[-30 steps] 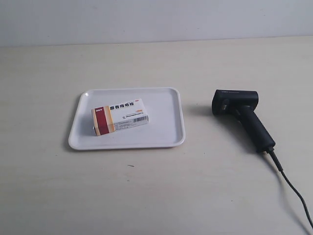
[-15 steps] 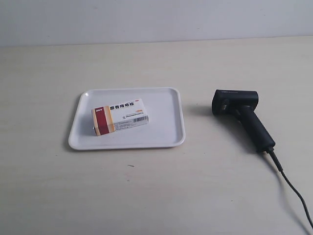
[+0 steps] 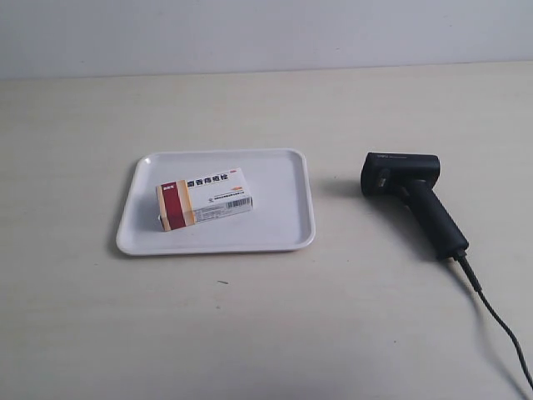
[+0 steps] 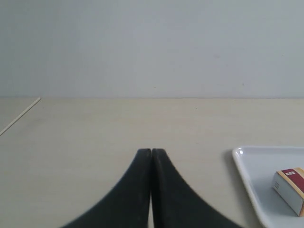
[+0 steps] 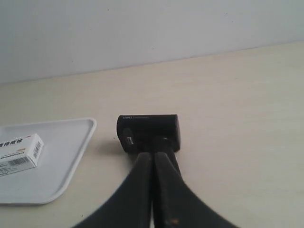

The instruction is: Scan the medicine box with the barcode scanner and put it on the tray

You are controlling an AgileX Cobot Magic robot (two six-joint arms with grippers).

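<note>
Both claws were pressed together and held nothing: the left claw (image 4: 151, 153) showed its two black fingers meeting tip to tip over bare table, and the right claw (image 5: 152, 156) was closed the same way. Neither arm appeared in the exterior view. The medicine box (image 3: 204, 197) lay flat inside the tray (image 3: 283, 237), toward one end of it, with its printed face turned up and the barcode on its upright front side; seen from the left claw, tray and box sat off to one side and a little ahead, well apart from the fingertips. The barcode scanner (image 3: 412, 200) rested on its side on the table just beside the tray, its cable (image 3: 500, 325) trailing away; it lay directly ahead of the right claw, the boxy head just past the closed tips, though whether they touched the handle could not be told. Judging from this layout, either everything was finished or nothing had begun; the pictures could not settle whether the box had been scanned, since no arm gripped anything.
</note>
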